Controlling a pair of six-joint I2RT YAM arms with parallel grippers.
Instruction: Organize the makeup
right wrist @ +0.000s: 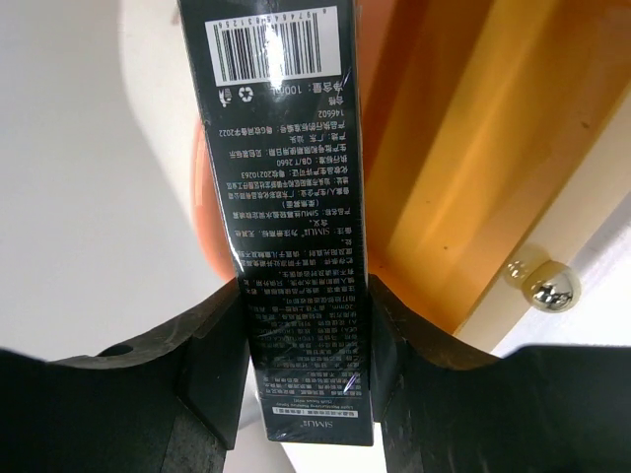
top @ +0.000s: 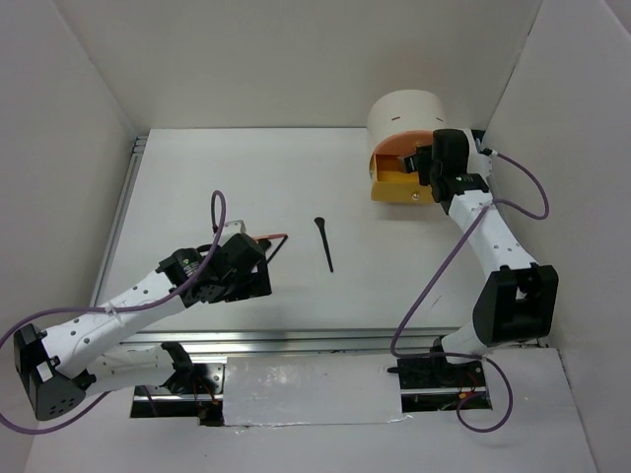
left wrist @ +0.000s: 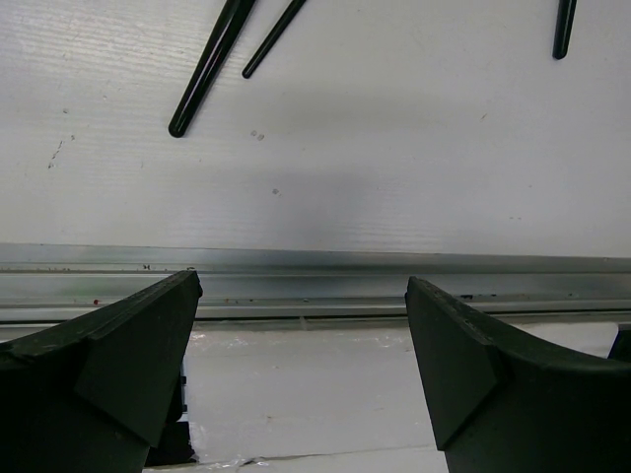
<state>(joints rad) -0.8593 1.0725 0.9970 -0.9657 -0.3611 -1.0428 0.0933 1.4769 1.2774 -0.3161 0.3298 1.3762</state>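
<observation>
Makeup is split between 2 spots on the white table (top: 217, 177). At the far right corner, the right gripper (right wrist: 306, 325) is pinching a dark grey rectangular tube (right wrist: 286, 148) between its 2 fingers (right wrist: 212, 374). They clamp the tube's sides near one end, so the barcode end sticks out well past the fingertips. From above, that gripper sits right at the cream round-topped box (top: 404, 116), level with the pulled-out yellow drawer (top: 394, 185) and just below the orange drawer front (top: 394, 146). The wrist view shows the tube against the amber inside of the yellow drawer on its right and an orange surface on its left. A small shiny round knob (right wrist: 542, 281) sits off to the right. I cannot tell whether the tube's far end touches the drawer or hangs just clear of it. Near the middle of the table, well apart from the box, 1 slim black brush (top: 323, 243) lies flat on its own, its wider end pointing away from the arms. The left gripper (left wrist: 302, 286) is at the near left part of the table with its jaws spread wide and nothing between them. It looks down on the aluminium rail (left wrist: 99, 266) along the table's near edge. Beyond the rail, its camera catches 2 thin black sticks (left wrist: 207, 69) lying close together on the table. A third black tip (left wrist: 564, 28) shows further right, and none of these touches the fingers.
</observation>
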